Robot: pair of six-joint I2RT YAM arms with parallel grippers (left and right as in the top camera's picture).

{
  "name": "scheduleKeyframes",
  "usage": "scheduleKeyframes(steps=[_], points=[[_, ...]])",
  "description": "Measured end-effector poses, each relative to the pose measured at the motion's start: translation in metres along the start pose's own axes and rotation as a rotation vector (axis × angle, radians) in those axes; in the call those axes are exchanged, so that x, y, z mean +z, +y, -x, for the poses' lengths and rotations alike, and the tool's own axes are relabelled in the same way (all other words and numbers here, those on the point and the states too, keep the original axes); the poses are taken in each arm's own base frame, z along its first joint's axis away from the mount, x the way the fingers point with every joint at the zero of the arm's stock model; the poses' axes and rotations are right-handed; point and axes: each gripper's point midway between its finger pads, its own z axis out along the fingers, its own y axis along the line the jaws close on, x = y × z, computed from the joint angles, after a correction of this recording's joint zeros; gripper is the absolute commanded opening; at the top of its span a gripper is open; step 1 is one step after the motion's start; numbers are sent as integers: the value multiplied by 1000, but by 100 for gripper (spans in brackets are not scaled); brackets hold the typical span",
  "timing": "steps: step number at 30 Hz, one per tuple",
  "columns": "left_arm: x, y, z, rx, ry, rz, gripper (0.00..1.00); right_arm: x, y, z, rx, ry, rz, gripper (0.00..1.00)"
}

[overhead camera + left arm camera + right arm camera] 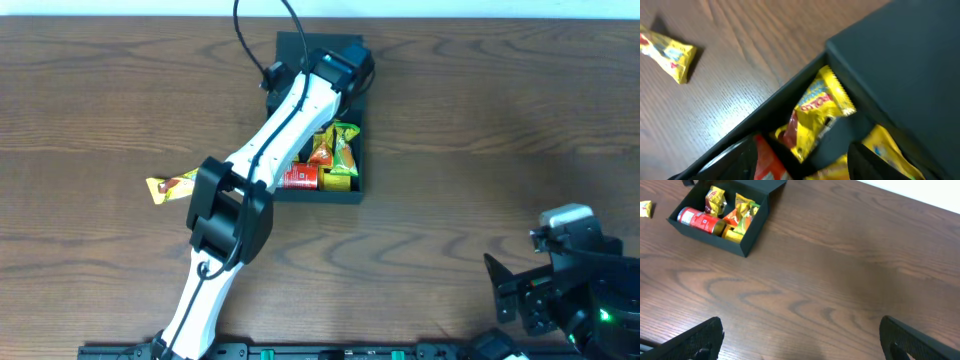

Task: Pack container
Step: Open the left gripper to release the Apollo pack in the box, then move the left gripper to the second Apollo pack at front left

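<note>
Though the left arm covers much of the far container, the left gripper's spread can be told, about half open; red can and packets lie inside, another packet outside; the right gripper gapes, well apart.

The container is a dark, matte square box lying flat on the wooden table, near the middle of its far edge. Its hinged flap lid stands open at the far side. A red can and yellow snack packets lie inside.
</note>
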Motion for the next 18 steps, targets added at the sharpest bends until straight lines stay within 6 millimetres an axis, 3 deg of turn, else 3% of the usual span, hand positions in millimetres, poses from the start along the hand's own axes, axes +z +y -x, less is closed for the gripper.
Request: scheduleKeyframes(steps=[4, 6, 7, 10, 11, 12, 13, 18], points=[[-49, -6, 28, 94, -41, -128, 57, 0, 0, -1, 0, 2, 0, 99], [-78, -5, 44, 175, -79, -198, 43, 0, 0, 0, 0, 2, 0, 99], [-92, -1, 51, 228, -99, -225, 40, 0, 0, -1, 0, 2, -1, 99], [-129, 28, 66, 526, -157, -233, 25, 0, 0, -1, 1, 2, -1, 99], [-133, 42, 65, 614, -151, -203, 19, 0, 0, 0, 1, 2, 0, 99], [-135, 58, 63, 712, -134, -161, 6, 0, 0, -1, 1, 2, 0, 99], [-135, 72, 60, 787, -111, -121, 6, 0, 0, -1, 0, 3, 0, 99], [-126, 74, 51, 900, -51, -130, 6, 0, 0, -3, 0, 13, 2, 99]])
